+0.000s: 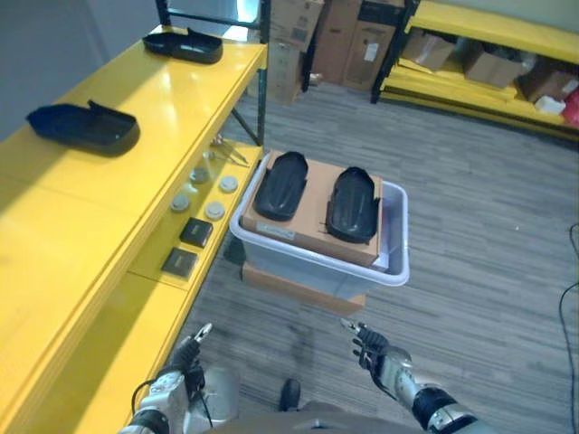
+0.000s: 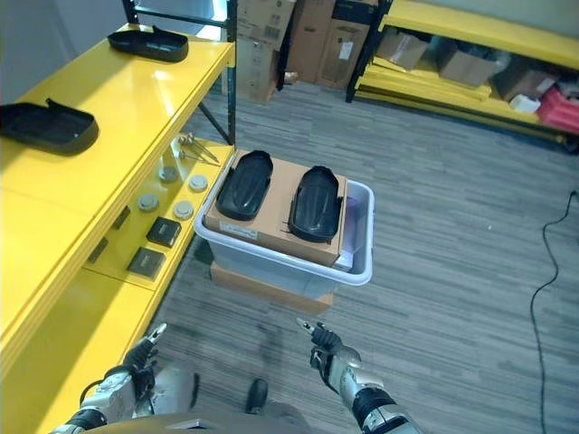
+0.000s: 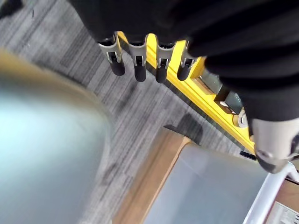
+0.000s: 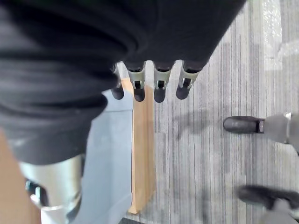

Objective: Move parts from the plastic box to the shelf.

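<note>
Two black parts, one (image 1: pixel 280 185) and the other (image 1: pixel 352 204), are lying side by side on a cardboard sheet (image 1: pixel 317 210) capping the plastic box (image 1: pixel 395 262), which is sitting on a cardboard box just beside the yellow shelf (image 1: pixel 81 217). Their long axes are being kept parallel, pointing away from the robot. The left hand (image 1: pixel 188 354) and right hand (image 1: pixel 369 347) are being held low, near the box, fingers relaxed and carrying nothing. A one-sided lift is judged likely to tip the cardboard and slide a part off
</note>
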`<state>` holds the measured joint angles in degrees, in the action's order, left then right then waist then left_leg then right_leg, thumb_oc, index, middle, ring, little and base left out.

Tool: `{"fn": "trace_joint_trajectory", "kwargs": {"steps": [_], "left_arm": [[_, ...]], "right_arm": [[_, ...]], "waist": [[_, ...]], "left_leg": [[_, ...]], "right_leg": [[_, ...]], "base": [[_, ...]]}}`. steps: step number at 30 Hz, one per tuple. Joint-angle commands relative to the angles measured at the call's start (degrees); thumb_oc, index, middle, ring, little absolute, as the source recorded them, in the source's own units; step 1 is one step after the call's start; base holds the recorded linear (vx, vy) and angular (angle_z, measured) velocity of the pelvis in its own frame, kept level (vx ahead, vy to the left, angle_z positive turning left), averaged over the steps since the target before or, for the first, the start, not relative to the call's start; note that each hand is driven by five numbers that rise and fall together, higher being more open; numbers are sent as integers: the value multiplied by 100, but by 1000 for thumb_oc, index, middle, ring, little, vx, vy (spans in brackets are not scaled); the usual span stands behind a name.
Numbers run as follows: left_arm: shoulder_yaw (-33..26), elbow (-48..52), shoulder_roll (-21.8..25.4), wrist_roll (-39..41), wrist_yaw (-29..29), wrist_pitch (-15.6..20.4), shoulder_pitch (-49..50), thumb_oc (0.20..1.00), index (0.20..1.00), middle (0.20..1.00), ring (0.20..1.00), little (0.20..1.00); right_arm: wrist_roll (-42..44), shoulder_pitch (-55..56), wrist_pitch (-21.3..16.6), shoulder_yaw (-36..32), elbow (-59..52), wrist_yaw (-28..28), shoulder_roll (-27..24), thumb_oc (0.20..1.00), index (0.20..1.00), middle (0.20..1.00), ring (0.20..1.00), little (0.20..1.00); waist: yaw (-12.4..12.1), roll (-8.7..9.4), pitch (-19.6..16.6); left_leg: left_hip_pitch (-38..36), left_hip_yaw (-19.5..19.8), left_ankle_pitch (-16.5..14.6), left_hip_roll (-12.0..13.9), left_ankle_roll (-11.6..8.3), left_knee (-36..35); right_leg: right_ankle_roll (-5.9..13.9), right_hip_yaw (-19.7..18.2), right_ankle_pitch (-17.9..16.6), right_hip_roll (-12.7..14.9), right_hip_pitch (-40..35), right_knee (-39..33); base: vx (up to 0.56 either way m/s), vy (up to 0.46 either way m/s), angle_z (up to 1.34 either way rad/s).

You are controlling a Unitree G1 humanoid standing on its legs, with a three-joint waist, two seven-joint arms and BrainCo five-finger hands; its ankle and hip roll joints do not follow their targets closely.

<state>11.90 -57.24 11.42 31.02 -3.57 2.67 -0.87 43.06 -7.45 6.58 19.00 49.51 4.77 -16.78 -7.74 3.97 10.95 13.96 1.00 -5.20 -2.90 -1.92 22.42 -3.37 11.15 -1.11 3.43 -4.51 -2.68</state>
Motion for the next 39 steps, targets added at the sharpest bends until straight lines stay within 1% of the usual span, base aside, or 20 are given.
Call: {"fn": "trace_joint_trajectory", "kwargs": {"steps": [1,3,4,6,9,10,11,12,13,16,17,18,20,22,23,26,29,30,34,39], "left_arm": [[51,-32,-65,108,-111,9,15,1000,1000,1000,1000,1000],[-107,-25,-40,1,-40,-32,125,1000,1000,1000,1000,1000],[-225,-87,-69,-11,-96,37,184,1000,1000,1000,1000,1000],[-245,-114,-67,58,-149,75,191,1000,1000,1000,1000,1000],[-327,-210,22,43,-202,138,134,1000,1000,1000,1000,1000],[-325,-269,67,-88,-163,207,114,1000,1000,1000,1000,1000],[-307,-276,126,-102,-116,208,101,1000,1000,1000,1000,1000],[-219,-238,199,-174,-96,274,131,1000,1000,1000,1000,1000],[-184,-210,225,-163,-91,281,127,1000,1000,1000,1000,1000],[-24,-41,346,-131,-35,83,46,1000,1000,1000,1000,1000],[-24,-40,346,-131,-36,82,47,1000,1000,1000,1000,1000],[19,-61,425,-98,-1,20,18,1000,1000,1000,1000,1000],[35,-81,508,-157,21,-20,-13,1000,1000,1000,1000,1000],[63,-68,541,-155,17,-36,-24,1000,1000,1000,1000,1000],[47,-35,565,-115,-7,-74,-6,1000,1000,1000,1000,1000],[0,-138,479,29,-95,-7,47,1000,1000,1000,1000,1000],[-109,-273,278,252,-51,102,137,1000,1000,1000,1000,1000],[-241,-455,122,85,-9,216,146,1000,1000,1000,1000,1000],[-190,-481,66,-495,89,260,185,1000,1000,1000,1000,1000],[-99,-471,9,-350,-16,250,147,1000,1000,1000,1000,1000]], "right_arm": [[-28,-50,-121,-7,-103,255,-49,1000,1000,1000,1000,1000],[-93,15,-132,-3,-159,248,-39,1000,1000,1000,1000,1000],[-135,-14,-123,93,-170,210,-19,1000,1000,1000,1000,1000],[-166,-38,-108,104,-165,152,-2,1000,1000,1000,1000,1000],[-105,-46,-187,190,-248,92,93,1000,1000,1000,1000,1000],[-22,-106,-310,173,-186,84,152,1000,1000,1000,1000,1000],[25,-138,-379,171,-165,117,195,1000,1000,1000,1000,1000],[129,-240,-409,160,-186,242,256,1000,1000,1000,1000,1000],[107,-269,-433,125,-170,238,271,1000,1000,1000,1000,1000],[131,-274,-498,-40,-214,226,239,1000,1000,1000,1000,1000],[131,-273,-498,-40,-214,226,239,1000,1000,1000,1000,1000],[167,-250,-497,-157,-193,225,235,1000,1000,1000,1000,1000],[190,-212,-450,-341,-132,212,257,1000,1000,1000,1000,1000],[122,-165,-412,-461,-103,163,250,1000,1000,1000,1000,1000],[25,-137,-346,-540,-52,73,244,1000,1000,1000,1000,1000],[-78,-68,-309,-525,55,-69,216,1000,1000,1000,1000,1000],[-149,20,-288,-392,-2,-33,135,1000,1000,1000,1000,1000],[-232,206,-306,-370,-155,0,5,1000,1000,1000,1000,1000],[-11,344,-472,-480,-320,229,-135,1000,1000,1000,1000,1000],[346,274,-1005,-745,-545,380,-285,1000,1000,1000,1000,1000]], "waist": [[-401,-263,106],[-519,-338,83],[-573,-301,17],[-595,-291,9],[-694,-221,-95],[-771,-222,-128],[-798,-242,-120],[-827,-407,-75],[-815,-461,-30],[-673,-547,149],[-671,-548,149],[-590,-510,151],[-527,-437,71],[-503,-414,7],[-534,-379,-35],[-617,-266,-132],[-530,-232,-143],[-406,-216,-93],[-302,-274,-83],[-116,-455,-61]], "left_leg": [[163,-459,630,-415,-3,-862],[558,-636,1000,-416,-28,-848],[399,-648,824,-495,163,-933],[371,-598,778,-520,215,-906],[241,-542,615,-569,416,-1007],[61,-424,524,-611,522,-1117],[-16,-387,471,-628,596,-1154],[-177,-255,424,-518,701,-1272],[-239,-200,400,-482,713,-1286],[-597,81,318,-462,648,-1414],[-600,85,319,-461,648,-1416],[-781,284,260,-449,636,-1523],[-989,542,137,-315,607,-1722],[-1020,660,83,-192,555,-1768],[-1027,671,89,-41,485,-1809],[-892,656,228,341,201,-1799],[-813,498,464,786,-144,-1850],[-659,294,586,961,-259,-1736],[-620,38,624,938,-295,-1743],[-679,-97,743,889,-326,-2111]], "right_leg": [[910,194,-229,-103,210,-128],[839,165,-67,-270,88,81],[789,98,137,-345,55,271],[765,57,214,-375,50,382],[700,78,606,-489,-70,723],[756,248,783,-463,0,1197],[837,340,755,-408,151,1690],[990,543,496,-150,759,2629],[1024,597,428,-2,941,2695],[1190,494,88,328,1130,1889],[1190,497,85,326,1124,1883],[1344,228,-256,572,1107,1298],[1545,-142,-643,991,1069,751],[1602,-275,-707,1142,1053,697],[1617,-182,-649,1201,996,748],[1600,215,-293,1036,668,553],[1326,291,-30,712,616,529],[1184,394,4,569,498,364],[1155,631,-60,538,460,192],[1191,618,-196,539,570,-37]], "base": [[330,112,6],[319,94,-7],[279,98,-80],[153,45,-131],[179,12,-81],[157,46,-34],[149,87,-56],[52,57,-60],[30,4,-54],[66,-109,41],[197,-223,70],[230,-299,71],[298,-461,90],[179,-395,70],[140,-440,47],[118,-414,28],[75,-343,40],[44,-356,53],[-24,-91,57],[-46,124,1]]}}
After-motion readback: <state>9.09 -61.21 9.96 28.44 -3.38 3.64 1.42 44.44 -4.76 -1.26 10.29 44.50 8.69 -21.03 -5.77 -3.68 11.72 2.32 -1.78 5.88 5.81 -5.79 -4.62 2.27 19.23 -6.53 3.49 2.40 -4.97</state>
